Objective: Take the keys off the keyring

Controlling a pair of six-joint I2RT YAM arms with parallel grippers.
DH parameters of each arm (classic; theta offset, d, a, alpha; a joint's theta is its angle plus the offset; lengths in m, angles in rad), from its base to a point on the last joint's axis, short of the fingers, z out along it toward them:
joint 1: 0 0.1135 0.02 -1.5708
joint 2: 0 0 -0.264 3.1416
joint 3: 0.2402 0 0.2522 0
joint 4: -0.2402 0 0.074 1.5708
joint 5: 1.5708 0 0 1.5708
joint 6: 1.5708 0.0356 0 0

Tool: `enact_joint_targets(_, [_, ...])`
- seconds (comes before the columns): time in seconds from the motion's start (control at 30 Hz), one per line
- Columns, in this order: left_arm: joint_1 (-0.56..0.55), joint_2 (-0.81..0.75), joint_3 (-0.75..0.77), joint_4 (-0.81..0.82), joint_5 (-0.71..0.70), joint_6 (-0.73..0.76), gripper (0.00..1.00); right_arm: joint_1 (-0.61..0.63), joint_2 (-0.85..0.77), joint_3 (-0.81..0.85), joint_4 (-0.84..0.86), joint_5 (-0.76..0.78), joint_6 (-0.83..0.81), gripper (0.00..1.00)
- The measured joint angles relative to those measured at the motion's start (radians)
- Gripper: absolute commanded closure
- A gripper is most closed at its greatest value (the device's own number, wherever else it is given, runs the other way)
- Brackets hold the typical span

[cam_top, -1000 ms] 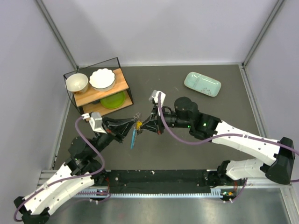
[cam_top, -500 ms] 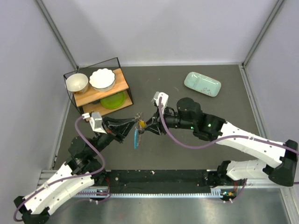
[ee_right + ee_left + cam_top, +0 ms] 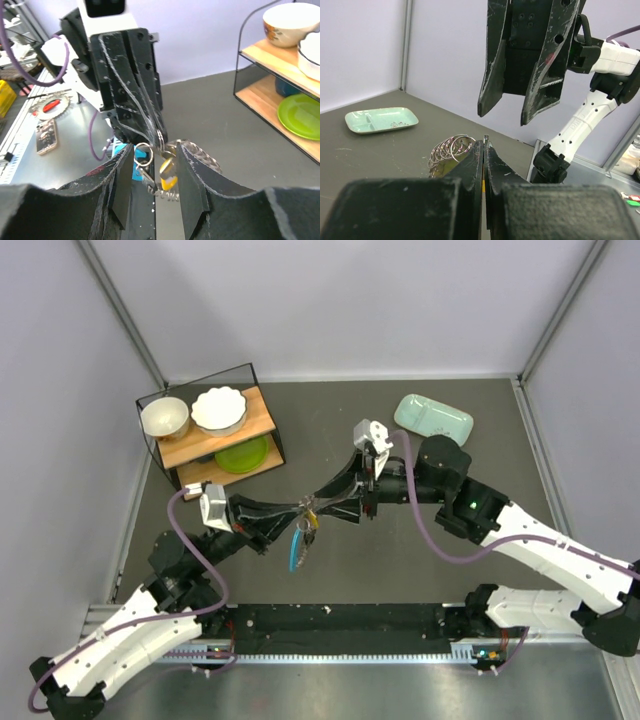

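Keys (image 3: 307,530), small, flat, dark and silvery metal, are hanging in a bunch over the middle of the grey bench (image 3: 330,420), slightly toward the near-left corner. One key in a long bright blue plastic cover (image 3: 294,552) is pointing toward the near edge. Thin silvery coiled-wire keyring (image 3: 451,148) is carrying them.

Left gripper (image 3: 300,508) is pinching the keyring, fingers pressed together on the wire. Right gripper (image 3: 509,114) is facing it from the right, fingers spread apart, the bunch showing between them in the right wrist view; contact with the keys: cannot tell.

Black wire rack with wooden shelves (image 3: 262,412) is standing at the far-left corner, holding two white bowls (image 3: 165,417) and a green plate (image 3: 243,453). Mint-green oblong tray (image 3: 433,420) is lying toward the far-right corner.
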Motion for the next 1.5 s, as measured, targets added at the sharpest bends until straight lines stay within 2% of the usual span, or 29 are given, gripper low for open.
enact_joint_targets(0.27, [0.000, 0.006, 0.000, 0.002, 0.031, -0.010, 1.00, 0.000, 0.021, -0.002, 0.064, -0.084, 0.034, 0.61])
enact_joint_targets(0.87, [0.000, 0.005, 0.000, 0.003, 0.045, -0.018, 1.00, 0.000, 0.047, -0.066, 0.112, -0.114, 0.030, 0.61])
enact_joint_targets(1.0, [0.000, 0.005, 0.000, 0.005, 0.046, -0.018, 1.00, 0.000, 0.057, -0.067, 0.112, -0.118, 0.031, 0.74])
enact_joint_targets(1.1, [0.000, 0.005, 0.000, 0.013, 0.051, -0.018, 1.00, -0.001, 0.057, -0.069, 0.112, -0.117, 0.031, 0.80])
enact_joint_targets(1.13, [0.000, 0.005, 0.000, 0.016, 0.051, -0.018, 1.00, -0.001, 0.057, -0.071, 0.113, -0.117, 0.030, 0.84])
enact_joint_targets(1.17, [0.000, 0.005, 0.000, 0.016, 0.052, -0.018, 1.00, -0.001, 0.057, -0.072, 0.117, -0.117, 0.031, 0.94])
enact_joint_targets(1.2, [0.000, 0.005, 0.000, 0.017, 0.052, -0.019, 1.00, -0.001, 0.059, -0.073, 0.120, -0.117, 0.031, 0.99])
enact_joint_targets(1.47, [0.002, 0.005, 0.000, 0.026, 0.047, -0.022, 0.99, -0.002, 0.060, -0.088, 0.172, -0.137, 0.042, 1.00])
enact_joint_targets(1.5, [0.002, 0.004, 0.000, 0.026, 0.047, -0.022, 0.87, -0.002, 0.060, -0.088, 0.172, -0.138, 0.042, 1.00])
